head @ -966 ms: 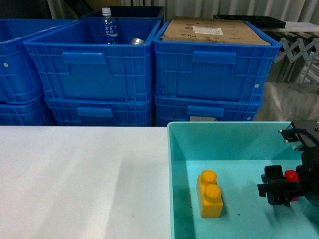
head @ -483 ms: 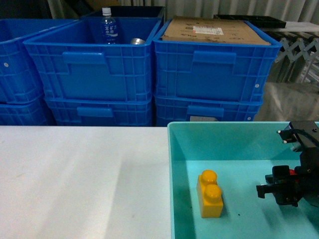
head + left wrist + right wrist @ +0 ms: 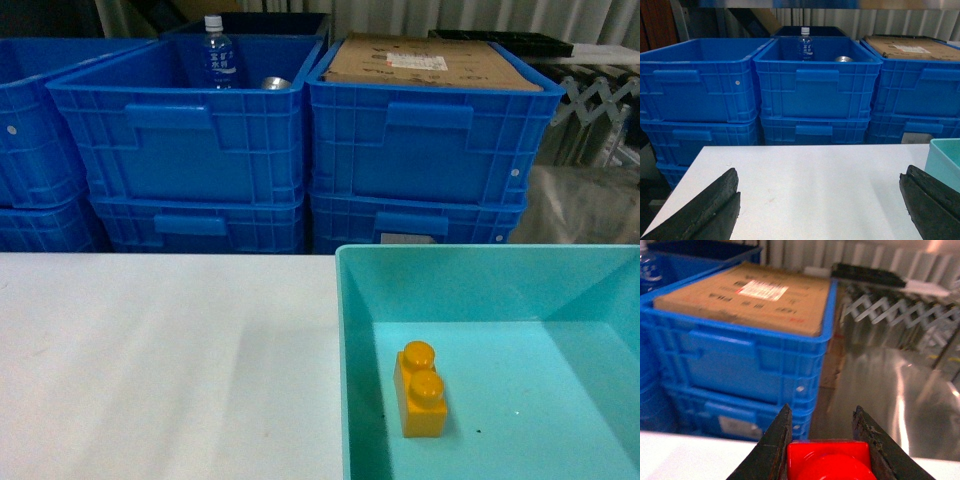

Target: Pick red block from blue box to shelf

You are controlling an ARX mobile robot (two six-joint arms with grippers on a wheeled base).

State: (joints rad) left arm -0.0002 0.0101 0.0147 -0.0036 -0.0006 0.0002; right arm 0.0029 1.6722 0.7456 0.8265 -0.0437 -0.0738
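In our right wrist view the red block (image 3: 829,462) sits between the two jaws of our right gripper (image 3: 826,440), pinched on both sides, stud facing the camera, raised before the blue crates (image 3: 740,355). Our left gripper (image 3: 820,205) hangs over the white tabletop (image 3: 810,175) with jaws spread wide. The blue box (image 3: 355,300) holds only the orange-yellow brick (image 3: 421,388).
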